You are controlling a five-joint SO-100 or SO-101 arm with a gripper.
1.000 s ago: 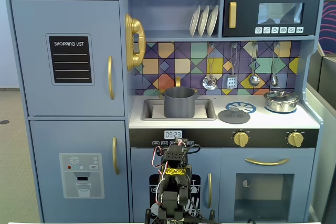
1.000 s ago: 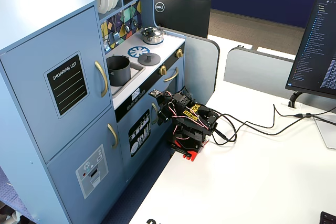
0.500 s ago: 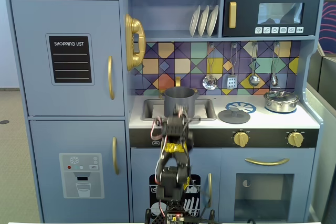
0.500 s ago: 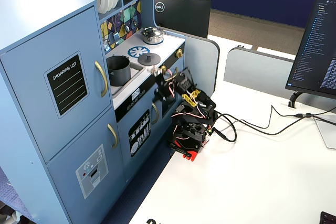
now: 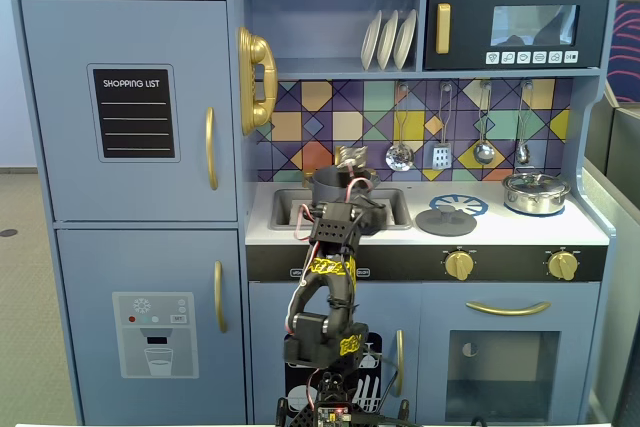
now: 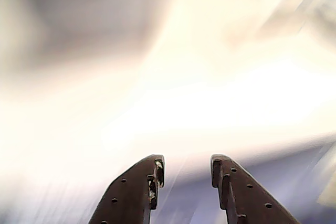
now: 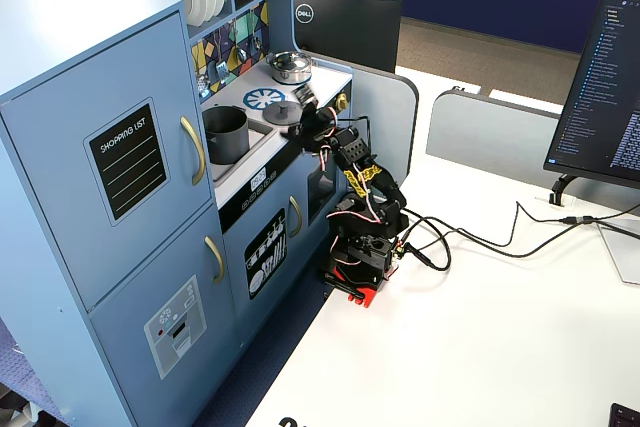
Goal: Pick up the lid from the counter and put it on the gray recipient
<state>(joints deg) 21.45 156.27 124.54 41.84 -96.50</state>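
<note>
gripper (image 6: 186, 170): jaws parted by a modest gap in the wrist view, nothing between them. Rest of that view is motion blur, unreadable.
gripper position: raised to counter height in front of the toy kitchen (image 5: 130, 97). In a fixed view (image 5: 350, 159) it overlaps the gray recipient. In a fixed view (image 7: 303, 107) from the side it sits over the counter's front edge, close to the lid; can't tell if it touches anything.
arm (image 5: 325, 307): extended upward from its base, which stands on the white table (image 7: 480, 327) at its edge, a gap away from the kitchen's lower doors.
lid (image 5: 446, 220): flat on the counter, knob up, just in front of the blue-and-white burner ring (image 5: 459, 204). To the right of the sink in the front fixed view. Also seen in the side fixed view (image 7: 278, 114), partly behind the gripper.
gray recipient (image 5: 328, 187): upright in the sink (image 5: 290, 209), open top, uncovered. Mostly hidden by the arm from the front; clear in the side fixed view (image 7: 226, 133).
lid vs recipient: apart, lid on the counter beside the sink, not on the pot.
steel pot (image 5: 536, 192): far right of the counter, own shiny lid on.
backsplash: utensils (image 5: 400, 152) hang on the tiled wall above the counter.
</note>
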